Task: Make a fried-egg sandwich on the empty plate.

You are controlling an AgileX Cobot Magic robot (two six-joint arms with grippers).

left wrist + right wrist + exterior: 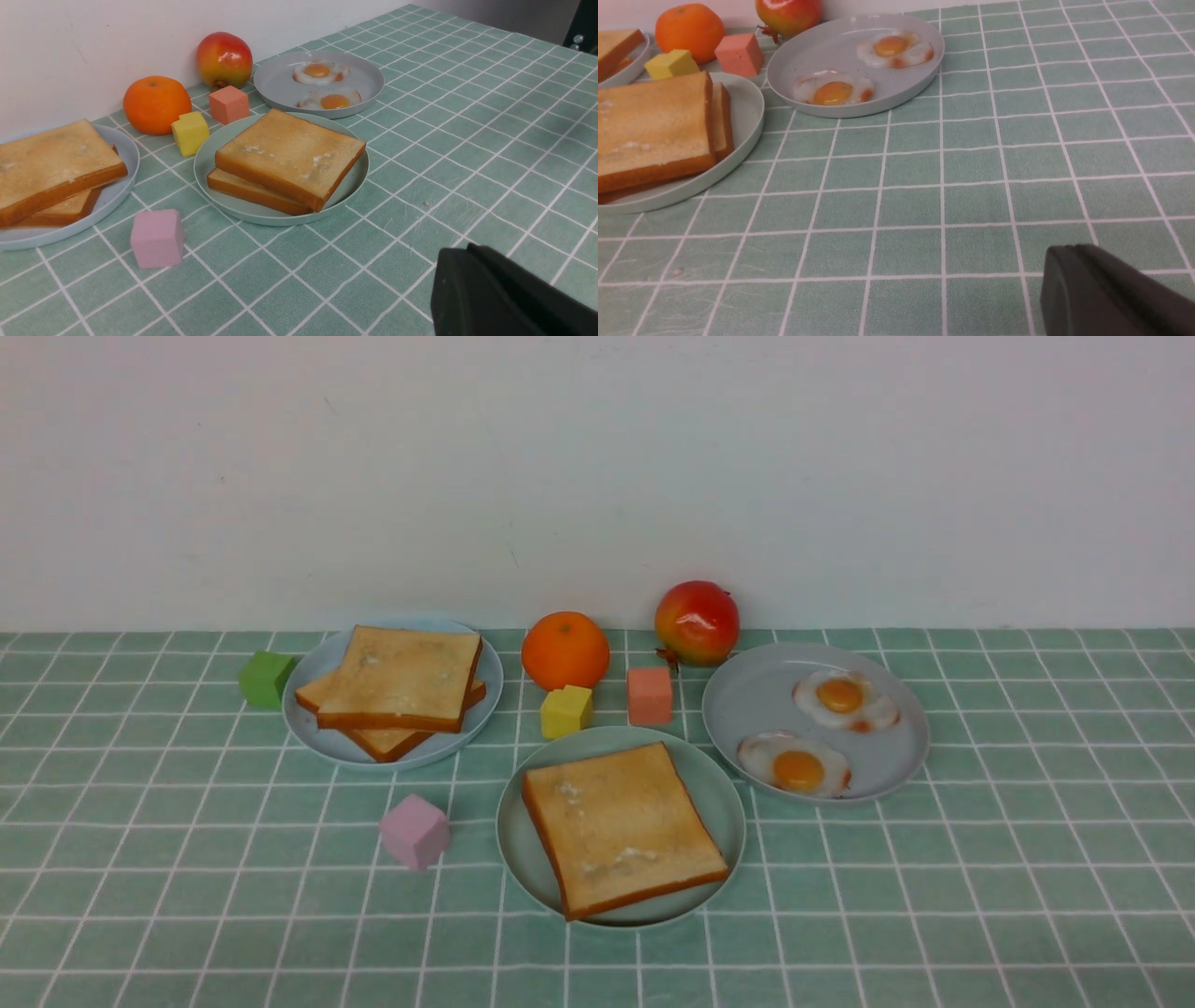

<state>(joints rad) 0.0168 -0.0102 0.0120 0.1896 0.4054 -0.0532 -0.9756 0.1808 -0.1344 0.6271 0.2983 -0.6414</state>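
Note:
The pale mint plate [714, 775] sits at the centre front and carries two tan toast slices stacked as a sandwich [621, 826]. The left wrist view shows the two slices of the sandwich [289, 154] offset on the plate [205, 156]. The right wrist view shows the sandwich [649, 126] on the plate [748, 107] too. The fried egg is hidden; none shows between the slices. My left gripper [460, 252] is shut and empty, over bare cloth in front of the plate. My right gripper [1066, 249] is shut and empty, over cloth to the plate's right. Neither arm appears in the front view.
A grey-blue plate [747, 709] at the right holds two brown-rimmed eggs. Another plate [325, 661] at the left holds two toast slices. An orange [565, 650] and a red fruit [696, 622] stand by the wall. Green [265, 678], yellow [566, 711], salmon [650, 695] and pink [415, 831] cubes lie around.

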